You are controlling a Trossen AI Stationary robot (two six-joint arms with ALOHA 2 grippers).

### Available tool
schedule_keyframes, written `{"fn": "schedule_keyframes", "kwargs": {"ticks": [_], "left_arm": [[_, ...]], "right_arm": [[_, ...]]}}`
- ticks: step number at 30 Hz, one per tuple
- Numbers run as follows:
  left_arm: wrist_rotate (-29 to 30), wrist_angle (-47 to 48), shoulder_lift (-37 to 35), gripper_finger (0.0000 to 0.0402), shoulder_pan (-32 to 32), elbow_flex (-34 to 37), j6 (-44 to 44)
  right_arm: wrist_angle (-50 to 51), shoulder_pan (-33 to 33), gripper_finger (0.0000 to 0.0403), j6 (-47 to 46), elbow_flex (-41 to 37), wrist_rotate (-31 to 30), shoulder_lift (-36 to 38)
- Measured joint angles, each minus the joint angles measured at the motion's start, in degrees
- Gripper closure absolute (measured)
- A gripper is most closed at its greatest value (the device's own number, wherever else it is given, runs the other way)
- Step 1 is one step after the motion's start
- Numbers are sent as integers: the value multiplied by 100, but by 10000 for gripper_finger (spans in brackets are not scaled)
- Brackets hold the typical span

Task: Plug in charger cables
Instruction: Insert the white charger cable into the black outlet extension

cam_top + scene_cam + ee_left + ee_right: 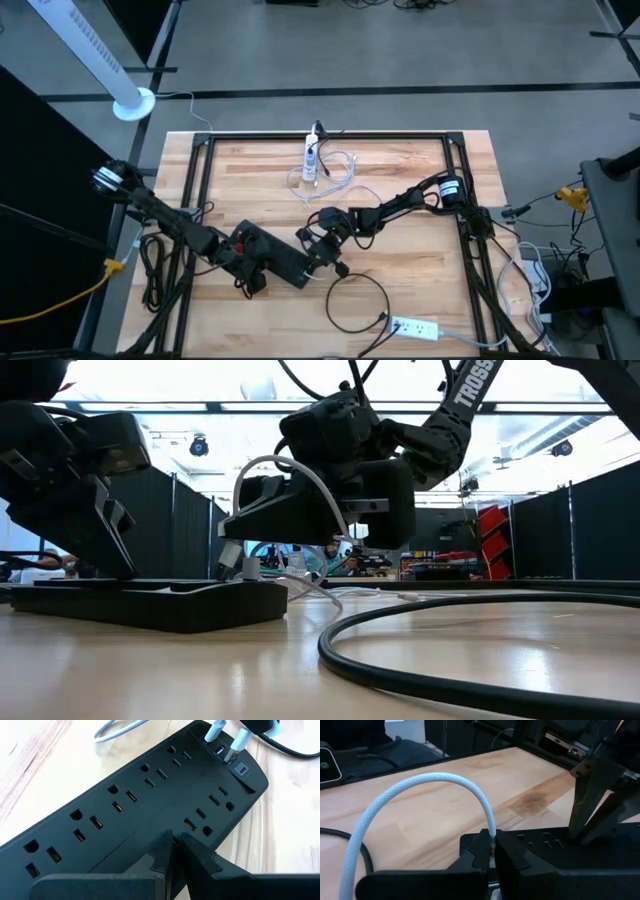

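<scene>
A black power strip (275, 258) lies flat on the table near the middle. My left gripper (172, 845) is shut, with its fingertips on top of the strip. My right gripper (491, 851) is over the strip's right end, shut on a white braided charger cable (420, 787) that arcs up behind it. In the left wrist view, two pale plugs (239, 741) stand at the small ports on the strip's end (235, 762). A black cable (355, 298) lies in a loop near the front. My left gripper presses its shut fingertips down on the top face of the black power strip (165, 832), on the nearer of the two rows of sockets. It comes slanting from above. The strip stays flat on the table. My right gripper pinches the white cable's plug end (492, 839) between its two fingertips, pointing down at the strip's end. The plug's metal tip points down at the strip. The cable rises from the fingers in a slack arch.
A white power strip (311, 158) with white cables lies at the far middle. Another white power strip (415, 327) sits at the near right, joined to the black loop. A black frame (200, 190) rims the table, and a yellow cord (75, 295) hangs off its left side.
</scene>
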State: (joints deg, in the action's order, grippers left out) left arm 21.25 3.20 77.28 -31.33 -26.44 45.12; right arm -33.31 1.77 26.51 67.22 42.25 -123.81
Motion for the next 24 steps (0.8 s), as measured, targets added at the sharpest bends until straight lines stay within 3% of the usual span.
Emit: {"fn": "schedule_keyframes", "kwargs": {"ticks": [7, 24], "left_arm": [[17, -8, 2, 375, 1, 0, 0], [53, -15, 2, 375, 0, 0, 0]], "right_arm": [[45, 7, 403, -624, 206, 25, -7], [558, 21, 403, 64, 291, -1, -4]]}}
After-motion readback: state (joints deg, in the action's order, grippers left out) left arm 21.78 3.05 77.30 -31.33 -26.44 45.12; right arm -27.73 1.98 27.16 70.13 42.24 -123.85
